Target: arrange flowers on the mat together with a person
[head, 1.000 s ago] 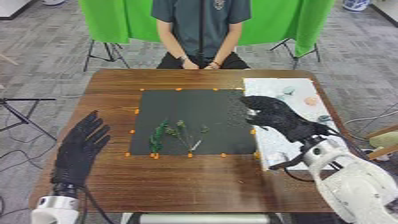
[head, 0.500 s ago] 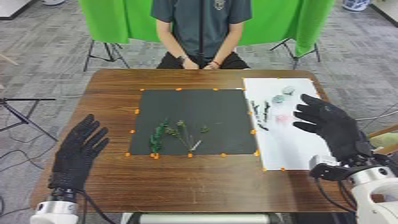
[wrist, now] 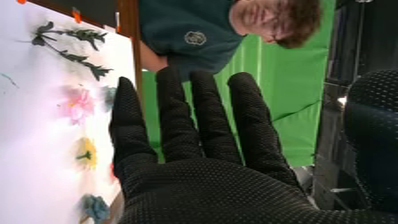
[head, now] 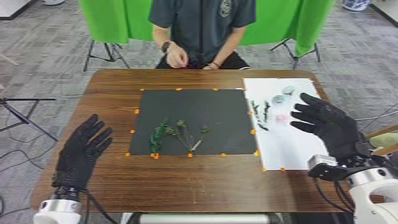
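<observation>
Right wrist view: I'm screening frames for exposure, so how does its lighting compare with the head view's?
Right wrist view: the white sheet is nearly blown out, the background beyond the green curtain almost black but for a small bright spot; head view: light looks more even, though the pink flower pales into the sheet.

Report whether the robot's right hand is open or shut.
Open. In the right wrist view, the right hand has its fingers straight and a little apart, with nothing held between them.
</observation>
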Controlling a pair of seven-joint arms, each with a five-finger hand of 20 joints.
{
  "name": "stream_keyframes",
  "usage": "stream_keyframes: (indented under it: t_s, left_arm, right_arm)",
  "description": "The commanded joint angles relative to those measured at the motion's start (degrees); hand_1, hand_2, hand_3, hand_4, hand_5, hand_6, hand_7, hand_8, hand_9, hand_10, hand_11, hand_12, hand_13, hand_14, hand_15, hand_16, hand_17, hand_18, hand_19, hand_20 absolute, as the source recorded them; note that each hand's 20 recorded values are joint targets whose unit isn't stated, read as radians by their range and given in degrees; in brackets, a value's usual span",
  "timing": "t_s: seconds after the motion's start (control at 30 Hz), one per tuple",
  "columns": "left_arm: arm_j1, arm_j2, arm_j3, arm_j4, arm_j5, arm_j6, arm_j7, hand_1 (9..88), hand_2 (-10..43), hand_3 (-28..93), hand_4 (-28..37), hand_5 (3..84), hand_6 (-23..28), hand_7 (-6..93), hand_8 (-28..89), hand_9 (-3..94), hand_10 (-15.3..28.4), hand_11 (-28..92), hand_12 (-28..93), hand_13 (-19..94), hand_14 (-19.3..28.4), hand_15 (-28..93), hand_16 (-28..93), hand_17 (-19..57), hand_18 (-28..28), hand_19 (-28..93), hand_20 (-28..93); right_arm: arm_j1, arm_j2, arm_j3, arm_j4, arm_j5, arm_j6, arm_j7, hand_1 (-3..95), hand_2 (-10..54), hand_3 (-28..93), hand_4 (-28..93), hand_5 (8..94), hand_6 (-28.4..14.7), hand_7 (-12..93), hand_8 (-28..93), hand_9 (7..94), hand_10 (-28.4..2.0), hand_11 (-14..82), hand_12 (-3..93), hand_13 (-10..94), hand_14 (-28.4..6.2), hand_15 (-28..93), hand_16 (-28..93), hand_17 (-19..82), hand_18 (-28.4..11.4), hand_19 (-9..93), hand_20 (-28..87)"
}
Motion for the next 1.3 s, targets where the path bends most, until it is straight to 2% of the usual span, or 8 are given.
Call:
stream_keyframes:
  t_s: [0.03, 0.23, 0.37, 0.57, 0.9, 1.0, 1.3]
  left_arm:
    - [0.2, -0.83, 0.18, 0.17, -0.07, -0.38, -0.47, 28.8, -0.1, 69, -23.0, 27.6, 2.6, 23.4, -12, 22.1, 10.5, 21, 16, 21, 13.2, 22, 4, -9.7, 20.6, 41, 11]
    - [0.0, -1.43, 0.26, 0.28, -0.16, -0.15, -0.77, 28.9, 0.0, 69, -23.0, 27.6, 2.6, 23.2, -12, 22.3, 10.6, 22, 16, 21, 13.2, 22, 3, -9.7, 20.6, 42, 11]
    - [0.1, -1.71, 0.05, 0.32, -0.06, -0.47, -1.2, 28.8, 0.1, 69, -23.0, 27.8, 2.7, 23.2, -12, 22.4, 10.6, 22, 15, 22, 13.4, 23, 3, -9.6, 20.7, 42, 11]
    - [-0.1, -1.79, 0.17, 0.45, -0.08, -0.66, -1.51, 28.8, 0.3, 69, -23.0, 27.9, 2.7, 23.2, -12, 22.5, 10.8, 22, 15, 22, 13.5, 24, 3, -9.6, 20.7, 42, 11]
    - [-0.3, -1.77, 0.36, 0.55, -0.05, -0.56, -1.12, 28.8, 0.4, 69, -23.1, 27.9, 2.7, 23.1, -12, 22.7, 10.8, 22, 15, 22, 13.6, 24, 3, -9.6, 20.7, 42, 11]
    - [-0.5, -2.07, 0.33, 0.72, -0.85, -0.9, -1.57, 28.7, 0.4, 69, -23.1, 27.9, 2.7, 23.1, -12, 22.7, 10.8, 22, 15, 22, 13.6, 24, 3, -9.6, 20.7, 42, 11]
    - [-0.5, -2.04, 0.25, 0.86, -0.63, -1.26, -1.99, 28.7, 0.5, 69, -23.1, 27.9, 2.7, 23.2, -12, 22.8, 10.8, 22, 15, 22, 13.6, 24, 3, -9.6, 20.7, 42, 11]
  right_arm:
    - [0.1, -1.2, -0.2, 0.1, -0.6, -0.9, 0.4, 13.5, 1.5, 81, -24, 36.9, -4.6, 12, -8, 38.2, -14.2, 9.0, 21.7, 32, -13.2, 13, 31, 5, -22.4, 40, 25]
    - [-0.1, -1.7, -0.3, 0.1, -0.9, -0.8, 0.4, 13.4, 1.6, 81, -24, 37.2, -4.7, 12, -8, 38.4, -14.5, 9.3, 21.7, 32, -13.4, 14, 31, 6, -22.4, 40, 25]
    - [0.6, -1.7, -0.9, 0.4, -0.9, -0.4, 0.9, 13.6, 1.8, 81, -23, 37.4, -4.6, 12, -8, 38.7, -14.8, 9.5, 21.7, 32, -13.4, 14, 31, 5, -22.4, 40, 25]
    - [1.1, -1.8, -1.6, 0.7, -0.9, -0.7, 1.8, 13.8, 2.9, 81, -24, 37.9, -4.8, 12, -8, 39.1, -15.1, 10.3, 21.8, 32, -13.5, 15, 30, 6, -22.4, 40, 25]
    - [1.6, -1.7, -1.9, 0.7, -1.1, -0.8, 2.2, 13.8, 3.3, 82, -23, 38.6, -5.0, 12, -8, 39.4, -15.4, 11.2, 21.8, 32, -13.7, 16, 30, 6, -22.5, 41, 25]
    - [1.7, -1.6, -2.1, 0.8, -1.0, -0.4, 2.2, 13.8, 3.4, 82, -23, 38.6, -5.0, 12, -8, 39.5, -15.2, 11.4, 21.7, 32, -13.7, 16, 29, 6, -22.5, 41, 25]
    - [1.6, -1.7, -2.2, 1.0, -1.1, -0.1, 2.5, 13.8, 3.7, 82, -23, 38.9, -5.1, 13, -9, 39.7, -15.4, 11.7, 21.6, 32, -13.8, 17, 29, 6, -22.5, 41, 25]
